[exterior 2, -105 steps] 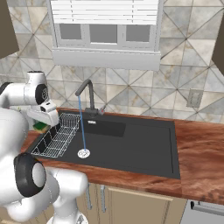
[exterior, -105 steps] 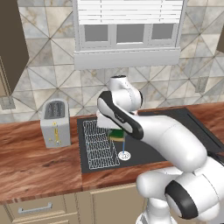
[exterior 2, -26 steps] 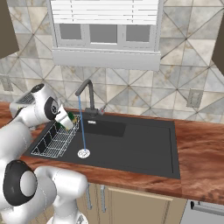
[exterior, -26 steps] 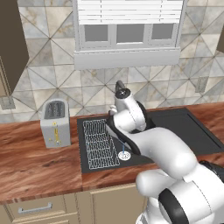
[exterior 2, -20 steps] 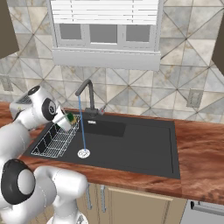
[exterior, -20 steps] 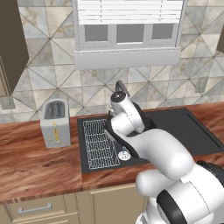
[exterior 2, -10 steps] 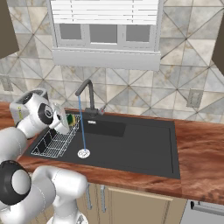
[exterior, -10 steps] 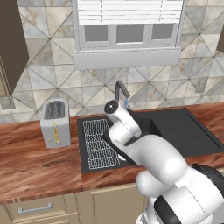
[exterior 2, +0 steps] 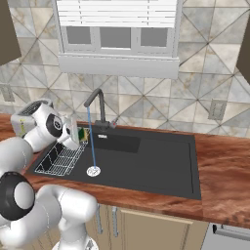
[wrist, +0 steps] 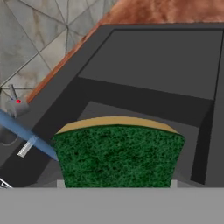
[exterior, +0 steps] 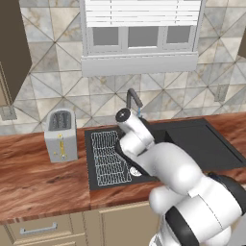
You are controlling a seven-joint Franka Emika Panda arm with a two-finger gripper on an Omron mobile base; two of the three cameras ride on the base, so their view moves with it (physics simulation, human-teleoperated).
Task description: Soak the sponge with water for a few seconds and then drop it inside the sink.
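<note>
Left base view showed the white arm reaching over the large dark rectangular sink [exterior: 192, 144], its wrist beside the dark gooseneck faucet [exterior: 134, 98]. A silver toaster [exterior: 60, 134] stood on the reddish wooden counter [exterior: 38, 185], left of the white wire rack [exterior: 108, 158].

Right base view showed the tool [exterior 2: 82, 135] holding the small green-and-yellow sponge [exterior 2: 81, 135] above the rack, just left of the thin pale-blue stream of water [exterior 2: 91, 141] falling to the round silver drain [exterior 2: 93, 171].

Hand view showed the sponge clamped between the closed fingers, its edge touching the stream.
</note>
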